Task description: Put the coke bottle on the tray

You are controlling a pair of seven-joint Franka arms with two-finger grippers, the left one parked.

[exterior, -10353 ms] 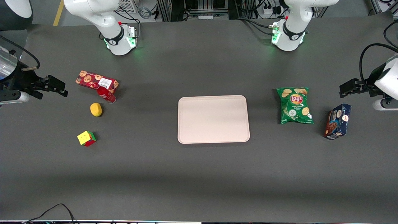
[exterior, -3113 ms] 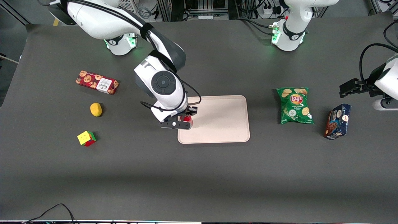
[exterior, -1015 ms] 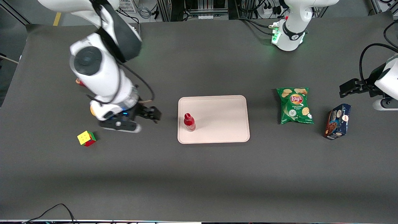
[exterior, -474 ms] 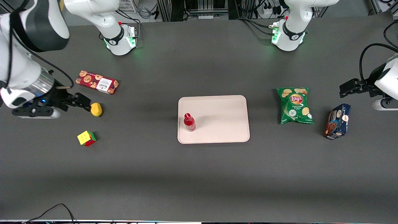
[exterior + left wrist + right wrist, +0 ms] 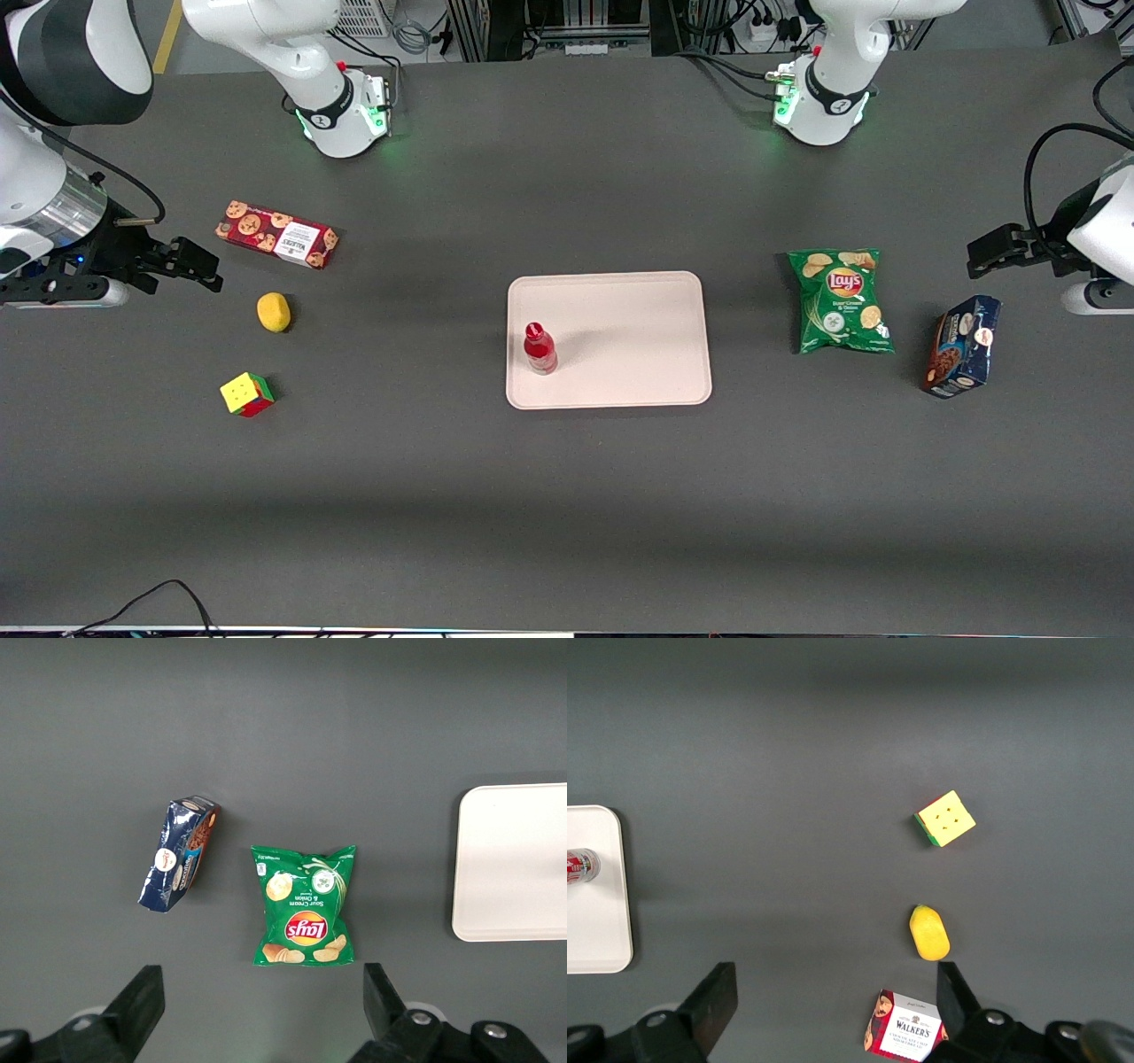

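On the tray [image 5: 620, 319] you have the coke bottle [image 5: 539, 348] standing upright, set close to the rim at the end that faces the working arm and free of any contact with the robot. Your wrist camera on the working arm catches the same bottle [image 5: 580, 865] just inside the tray's edge [image 5: 602, 930]. You can see the tray lying flat near the middle of the dark table [image 5: 567, 496].

Look toward the working arm's end of the table and you find three loose items well apart from the tray: a yellow lemon [image 5: 274, 312], a cookie box [image 5: 276, 234] farther from the front camera than the lemon, and a puzzle cube [image 5: 247, 394] nearer to that camera. Your gripper [image 5: 205, 270] hangs at that same end, near the cookie box and lemon, its fingers [image 5: 718, 997] spread wide and holding nothing.

Toward the parked arm's end you have a green chip bag [image 5: 840, 301] beside the tray, and a dark blue snack box [image 5: 962, 346] farther out still.
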